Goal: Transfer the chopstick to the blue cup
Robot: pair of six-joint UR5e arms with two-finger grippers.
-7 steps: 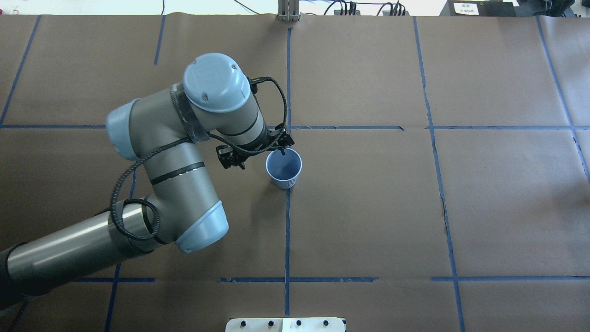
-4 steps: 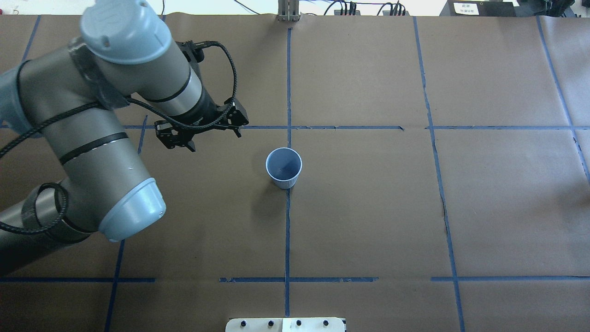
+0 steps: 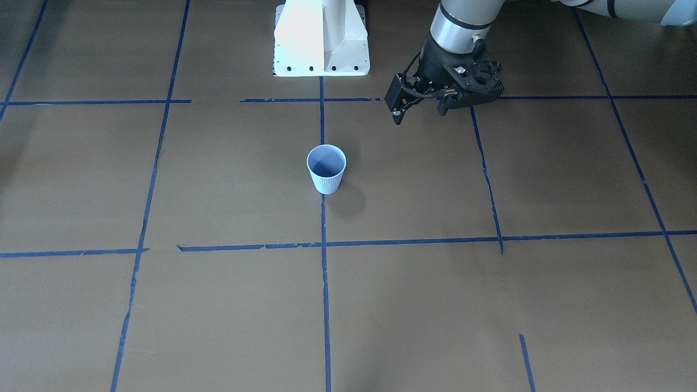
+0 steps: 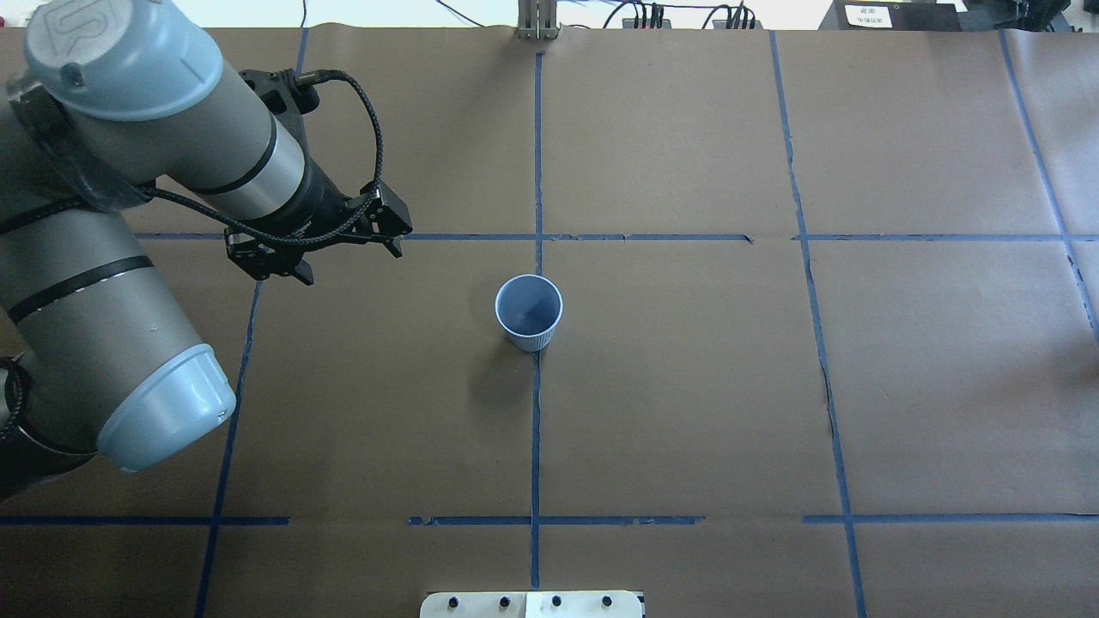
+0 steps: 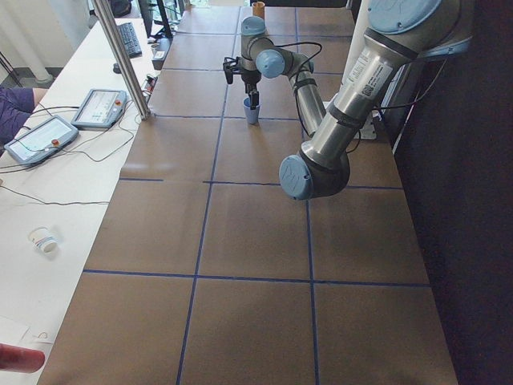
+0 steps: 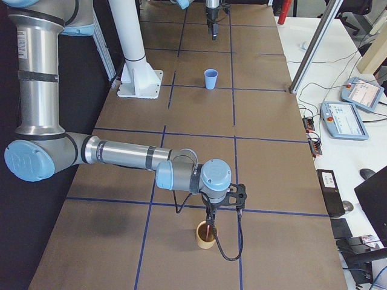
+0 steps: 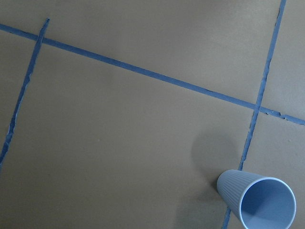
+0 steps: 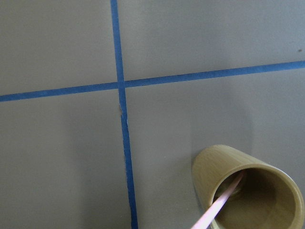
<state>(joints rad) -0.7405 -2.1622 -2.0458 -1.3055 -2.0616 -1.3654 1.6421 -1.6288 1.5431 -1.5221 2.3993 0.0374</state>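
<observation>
right gripper (image 6: 208, 211): low over tan cup (image 6: 205, 237) at far right end of table (image 6: 272, 163); grip cannot be told, fingers outside its wrist view
chopstick (image 8: 223, 200): pink, leaning in tan cup directly under right gripper, long axis near upright, top end cut off
blue cup (image 4: 528, 313): mid-table, well apart, no chopstick in it
left gripper (image 4: 329, 249): spread, carrying nothing, nearer blue cup

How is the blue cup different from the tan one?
The blue cup is pale blue with ribbed sides; the tan cup is light brown and looks smooth. The blue cup is empty, while the tan cup holds a pale chopstick leaning inside. Both stand upright and open-topped.
</observation>
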